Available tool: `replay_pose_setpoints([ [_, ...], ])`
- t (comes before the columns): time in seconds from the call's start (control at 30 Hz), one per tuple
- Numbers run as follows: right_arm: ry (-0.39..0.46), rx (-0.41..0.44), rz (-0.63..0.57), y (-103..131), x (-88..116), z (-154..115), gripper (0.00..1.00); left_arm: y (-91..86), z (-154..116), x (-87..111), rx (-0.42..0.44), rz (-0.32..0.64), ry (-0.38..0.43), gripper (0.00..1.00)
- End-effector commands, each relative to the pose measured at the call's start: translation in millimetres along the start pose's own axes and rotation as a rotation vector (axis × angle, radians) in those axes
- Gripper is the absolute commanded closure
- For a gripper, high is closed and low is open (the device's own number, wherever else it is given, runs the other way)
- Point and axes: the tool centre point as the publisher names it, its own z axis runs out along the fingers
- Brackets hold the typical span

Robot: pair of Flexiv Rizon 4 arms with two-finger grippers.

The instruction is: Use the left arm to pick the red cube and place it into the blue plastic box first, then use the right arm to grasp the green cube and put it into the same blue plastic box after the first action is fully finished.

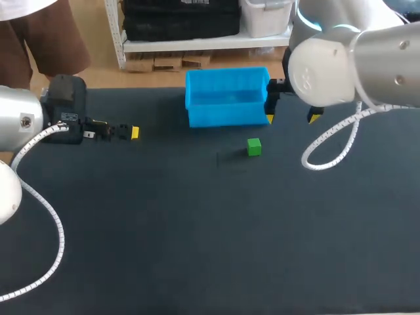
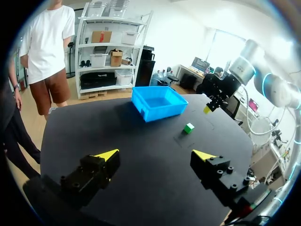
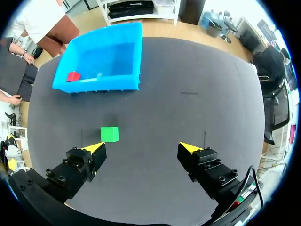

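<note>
In the blue plastic box [image 3: 101,85] lies the red cube [image 3: 73,76], green cube [image 3: 109,134] on the table [image 1: 197,230] nearby, left gripper [image 2: 157,154] and right gripper [image 3: 143,148] spread wide, empty.

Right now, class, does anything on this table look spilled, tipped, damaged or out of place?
Nothing stands out. The blue box sits upright with the red cube in one corner, the green cube rests flat on the table, and the left gripper and right gripper hang open and empty.

Bright, even light; soft shadows
</note>
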Motion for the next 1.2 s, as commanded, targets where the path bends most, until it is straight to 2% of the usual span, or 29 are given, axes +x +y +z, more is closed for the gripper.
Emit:
replay_pose_setpoints([
  [0.03,0.005,0.010,-0.016,5.3,-1.9,1.2,0.00,2.0,1.0,0.9,0.007,0.002,-0.006,0.00],
  [0.37,0.042,0.009,-0.042,37.3,-17.5,22.8,0.00,2.0,1.0,0.9,0.007,0.002,-0.006,0.00],
  [0.5,0.090,0.006,-0.028,44.4,-20.0,37.2,0.00,2.0,1.0,0.9,0.007,0.002,-0.006,0.00],
  [0.7,0.128,-0.003,-0.007,50.6,-17.4,53.7,0.00,2.0,1.0,0.9,0.007,0.002,-0.006,0.00],
  [1.03,0.180,-0.018,-0.074,63.6,-12.6,77.4,0.00,2.0,1.0,0.9,0.007,0.002,-0.006,0.00],
  [1.2,0.181,-0.019,-0.095,66.1,-10.7,83.7,0.00,2.0,1.0,0.9,0.007,0.002,-0.006,0.00],
])
